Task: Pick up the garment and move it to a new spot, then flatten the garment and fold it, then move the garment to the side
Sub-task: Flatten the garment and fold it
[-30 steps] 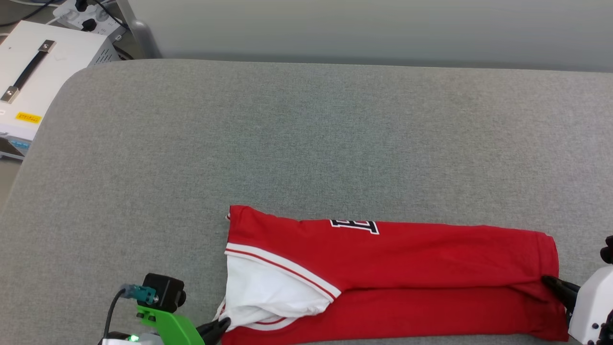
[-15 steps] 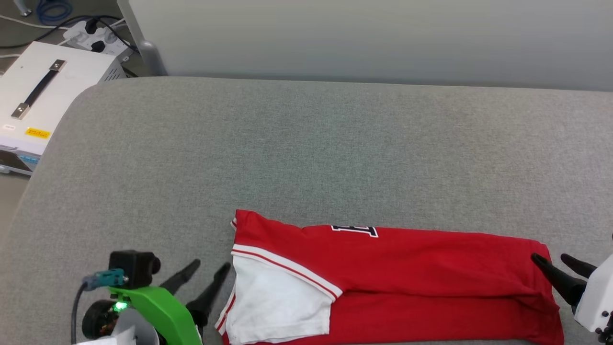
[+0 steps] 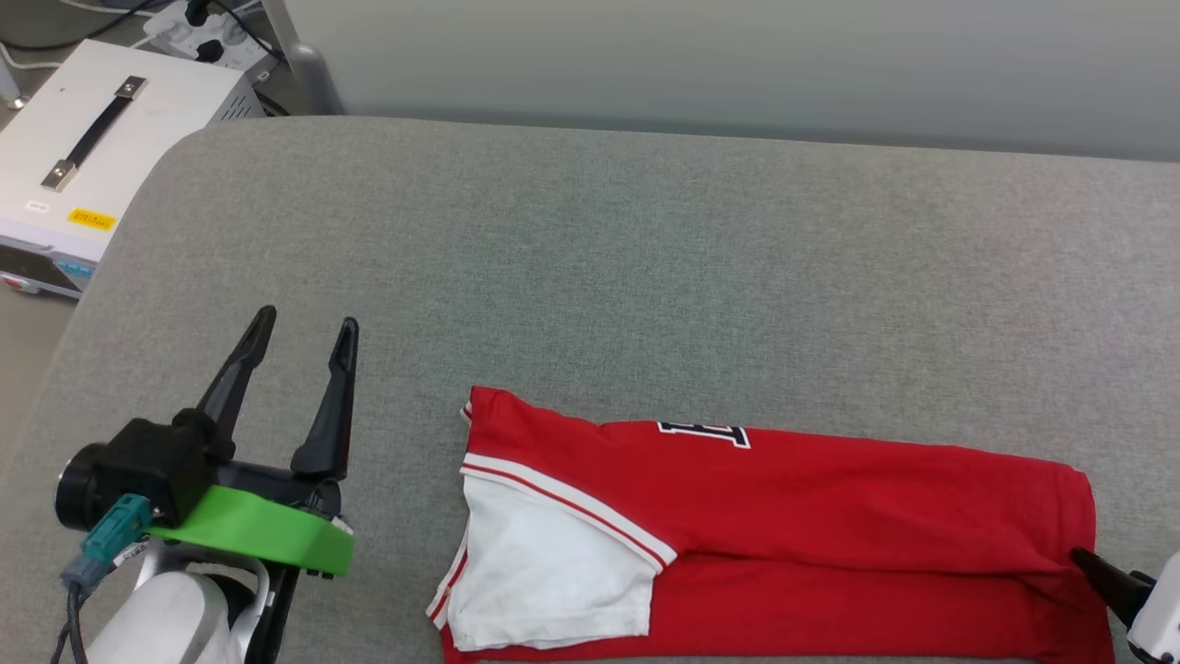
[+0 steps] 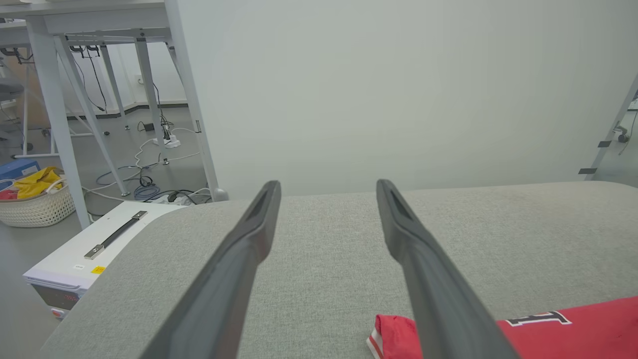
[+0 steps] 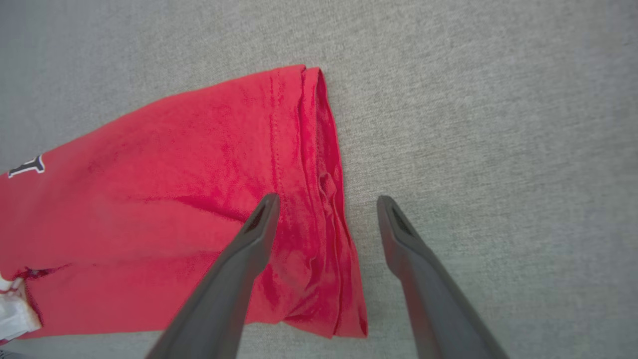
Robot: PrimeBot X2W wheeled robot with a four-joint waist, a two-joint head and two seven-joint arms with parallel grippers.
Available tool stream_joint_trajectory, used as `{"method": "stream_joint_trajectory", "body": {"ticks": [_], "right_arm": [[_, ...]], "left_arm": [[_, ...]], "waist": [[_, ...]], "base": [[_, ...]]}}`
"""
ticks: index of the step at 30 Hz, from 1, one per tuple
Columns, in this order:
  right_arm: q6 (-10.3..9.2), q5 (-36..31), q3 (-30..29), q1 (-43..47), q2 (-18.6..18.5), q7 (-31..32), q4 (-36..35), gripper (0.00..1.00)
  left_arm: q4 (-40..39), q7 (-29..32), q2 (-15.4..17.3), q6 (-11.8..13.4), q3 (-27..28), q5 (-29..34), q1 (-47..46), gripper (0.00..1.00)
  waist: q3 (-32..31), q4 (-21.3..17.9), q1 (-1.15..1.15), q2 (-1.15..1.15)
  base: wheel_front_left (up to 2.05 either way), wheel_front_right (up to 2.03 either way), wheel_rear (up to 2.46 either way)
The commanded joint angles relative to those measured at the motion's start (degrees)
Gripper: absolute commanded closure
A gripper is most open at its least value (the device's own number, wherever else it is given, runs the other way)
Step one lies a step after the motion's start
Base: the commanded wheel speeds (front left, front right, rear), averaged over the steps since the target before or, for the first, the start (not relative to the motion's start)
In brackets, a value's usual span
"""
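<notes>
The garment (image 3: 811,526) lies folded into a long red strip near the front edge of the grey padded table (image 3: 645,258). Its white sleeve is at the left end and a bit of black print shows at the top fold. My left gripper (image 3: 308,320) is open and raised, well left of the sleeve, holding nothing. In the left wrist view my left gripper (image 4: 327,184) points across the table with the garment's corner (image 4: 548,329) low on the right. My right gripper (image 3: 1102,572) sits at the strip's right end. In the right wrist view it (image 5: 327,199) is open, straddling the garment's hem (image 5: 174,199).
A white box with a black handle (image 3: 92,157) stands off the table's left side, with a power strip (image 3: 198,37) and cables behind it. A pale wall panel runs along the far edge. A woven basket (image 4: 35,204) and table legs stand on the floor at left.
Both grippers opened and let go of the garment's ends. The left arm lifted and drew away leftward; the right backed off slightly. The sleeve settled flat. The camera shifted.
</notes>
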Motion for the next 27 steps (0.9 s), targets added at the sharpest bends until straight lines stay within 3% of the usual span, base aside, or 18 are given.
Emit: {"method": "stream_joint_trajectory", "body": {"ticks": [1, 6, 14, 25, 26, 27], "right_arm": [[-0.04, -0.9, -0.67, -1.27, 0.61, 0.46, 0.73, 0.0], [-0.04, -1.91, -1.74, -2.57, 2.25, 2.32, 3.49, 0.0], [-0.04, -1.94, 1.8, -2.26, 2.97, 2.93, 9.2, 0.0], [-0.04, 3.19, 9.03, -2.54, 3.98, 0.68, 12.11, 0.0], [-0.04, 3.88, 10.17, -2.66, 3.52, 0.17, 12.9, 0.71], [-0.04, 3.77, 10.34, -2.66, 3.21, -0.32, 13.01, 1.0]], "left_arm": [[-0.6, -0.33, -1.36, -1.1, 1.92, 1.55, 0.98, 0.0], [-0.67, -0.34, -5.69, -5.89, 9.09, 6.5, 3.67, 0.0], [1.55, -0.34, -11.66, -12.6, 15.01, 11.33, 4.87, 0.0], [3.24, -0.34, -14.94, -16.28, 18.78, 14.27, 5.0, 0.0], [3.38, -0.34, -15.36, -16.66, 19.14, 14.76, 5.1, 0.0], [3.42, -0.34, -15.45, -16.74, 19.21, 14.88, 5.14, 0.0]], "waist": [[1.24, 0.75, 0.0, 0.0], [2.89, 1.17, 0.0, 0.0], [3.98, 1.93, 0.0, 0.0], [3.27, 1.86, 0.0, 0.0], [3.01, 1.69, 0.0, 0.0], [2.9, 1.63, 0.0, 0.0]], "base": [[0.0, 0.0, 0.0], [0.0, 0.0, 0.0], [0.0, 0.0, 0.0], [0.0, 0.0, 0.0], [0.0, 0.0, 0.0], [0.0, 0.0, 0.0]]}}
